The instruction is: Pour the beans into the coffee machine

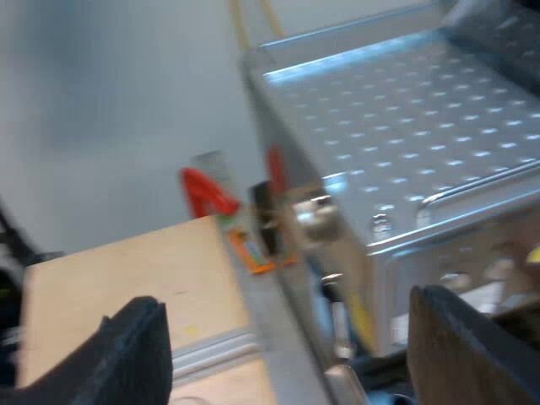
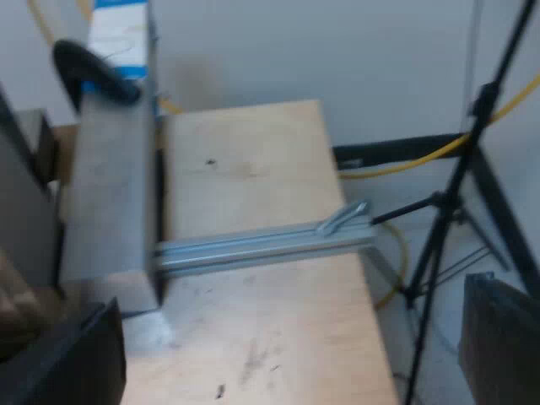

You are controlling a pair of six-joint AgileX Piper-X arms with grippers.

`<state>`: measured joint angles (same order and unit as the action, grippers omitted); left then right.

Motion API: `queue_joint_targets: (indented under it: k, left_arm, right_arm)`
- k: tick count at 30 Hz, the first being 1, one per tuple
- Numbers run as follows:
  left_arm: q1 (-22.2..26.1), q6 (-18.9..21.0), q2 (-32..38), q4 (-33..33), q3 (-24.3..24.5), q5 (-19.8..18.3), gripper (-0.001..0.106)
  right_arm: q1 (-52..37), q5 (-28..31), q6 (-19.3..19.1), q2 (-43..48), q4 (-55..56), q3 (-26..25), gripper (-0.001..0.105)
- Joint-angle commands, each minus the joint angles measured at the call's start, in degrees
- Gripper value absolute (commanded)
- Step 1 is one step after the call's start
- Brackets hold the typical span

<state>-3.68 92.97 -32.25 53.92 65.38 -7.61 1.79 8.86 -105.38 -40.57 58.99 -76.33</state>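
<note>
Lab-like workshop: plywood bench (image 2: 253, 169), aluminium rail (image 2: 261, 243), black tripod (image 2: 448, 226), bare wall (image 2: 337, 51).

Bright, even light throws white glare across the espresso machine (image 1: 396, 118).

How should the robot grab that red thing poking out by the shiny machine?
It looks like a handle's red end, though it's blurry. I'd close the jaws across that free red end, coming from over the wooden table, since the espresso machine blocks its other side. The left gripper is open wide.
</note>
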Motion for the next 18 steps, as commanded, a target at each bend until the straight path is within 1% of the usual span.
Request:
queue_joint_targets:
  k: [1, 6, 8, 13, 18]
  left_arm:
    - [-0.1, -0.1, 3.3, -0.2, 0.4, 3.2, 0.061]
    - [-0.1, -0.3, 8.4, 0.0, 0.4, 3.2, 0.061]
    - [-0.1, -0.7, 11.2, 1.0, 0.4, 3.2, 0.061]
    - [-0.1, -0.9, 16.8, 5.0, 0.4, 3.2, 0.061]
    - [-0.1, -0.9, 23.3, 10.1, 0.4, 3.2, 0.061]
  right_arm:
    - [-0.7, -2.7, -2.9, 2.7, 0.0, -0.7, 0.081]
    - [-0.7, -3.2, -2.9, 6.5, 0.1, -0.7, 0.081]
    - [-0.7, -3.2, -2.9, 10.8, 0.4, 0.0, 0.081]
    - [-0.7, -3.2, -2.9, 17.7, 3.3, 2.3, 0.081]
    - [-0.7, -3.2, -2.9, 26.1, 4.2, 6.1, 0.081]
